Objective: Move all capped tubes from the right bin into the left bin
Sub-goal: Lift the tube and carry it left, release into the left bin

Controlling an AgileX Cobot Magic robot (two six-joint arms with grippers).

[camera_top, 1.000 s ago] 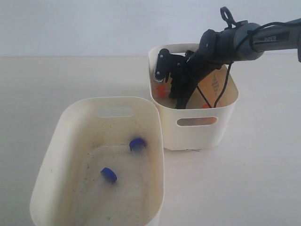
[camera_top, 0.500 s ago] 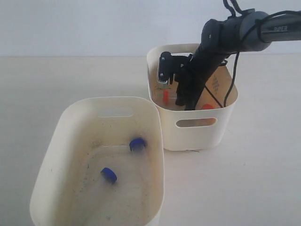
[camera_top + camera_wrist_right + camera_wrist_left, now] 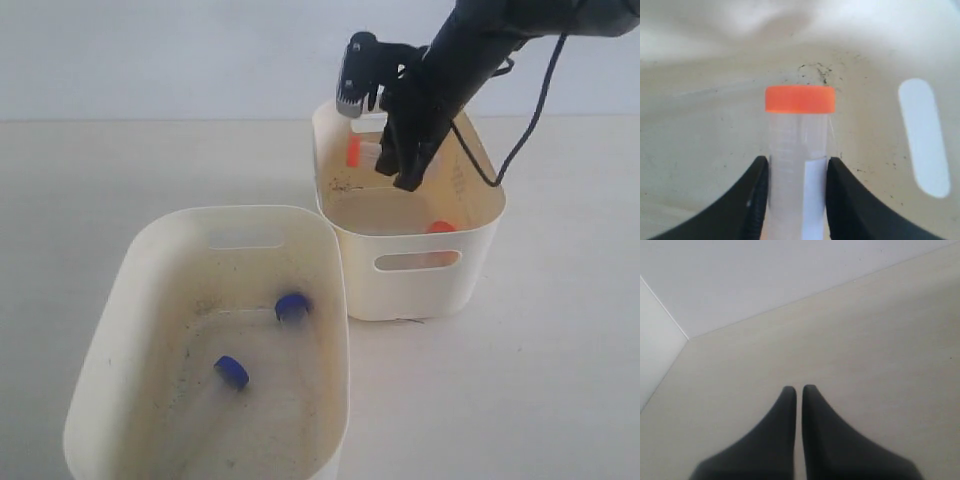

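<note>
My right gripper (image 3: 387, 160) hangs inside the right bin (image 3: 420, 290), shut on a clear tube with an orange-red cap (image 3: 353, 150). In the right wrist view the jaws (image 3: 797, 162) pinch this tube's body, which bears a white label patch, below its cap (image 3: 800, 99). A second orange-red capped tube (image 3: 439, 228) lies on that bin's floor by the near wall. Two blue-capped tubes (image 3: 291, 305) (image 3: 232, 371) lie in the grime-speckled left bin (image 3: 240, 215). My left gripper (image 3: 799, 388) is shut on nothing over bare table, and does not show in the exterior view.
The two bins stand close together, the left one nearer the camera. The right arm and its cable (image 3: 530, 110) reach in from the upper right. The right bin has a slot handle (image 3: 924, 137) and dark specks on its floor.
My right gripper has risen inside the right bin, carrying the orange-red capped tube up with it. The other tubes have not moved.
</note>
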